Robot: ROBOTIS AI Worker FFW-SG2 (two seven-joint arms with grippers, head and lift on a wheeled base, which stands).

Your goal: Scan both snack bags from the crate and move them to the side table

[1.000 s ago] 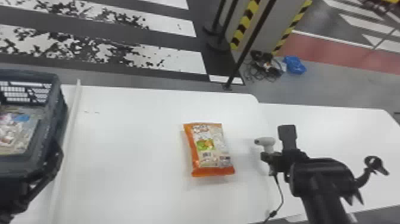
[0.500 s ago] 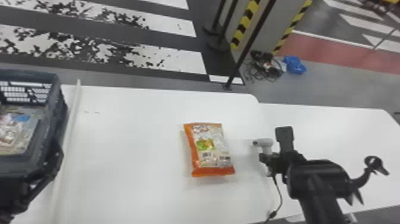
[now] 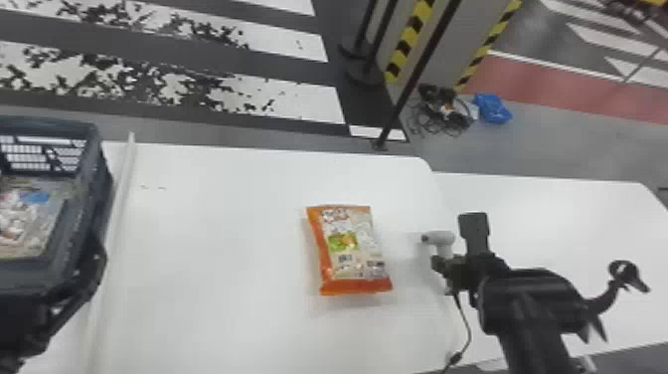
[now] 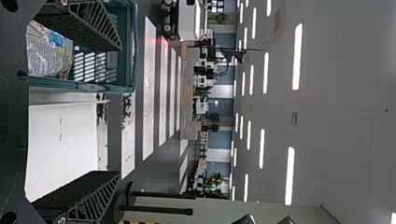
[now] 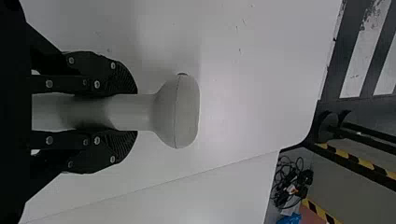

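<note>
Clearly apart from the snack bag's (image 3: 348, 248) edge, the right tool (image 3: 446, 266) grips the scanner (image 3: 440, 237).

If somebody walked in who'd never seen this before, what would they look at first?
Probably the bright orange snack bag, lying by itself on the white table. Next might be the pale scanner, its handle held in the right pincer on the bag's right. At the head view's left edge is a dark crate with another snack bag inside.
</note>
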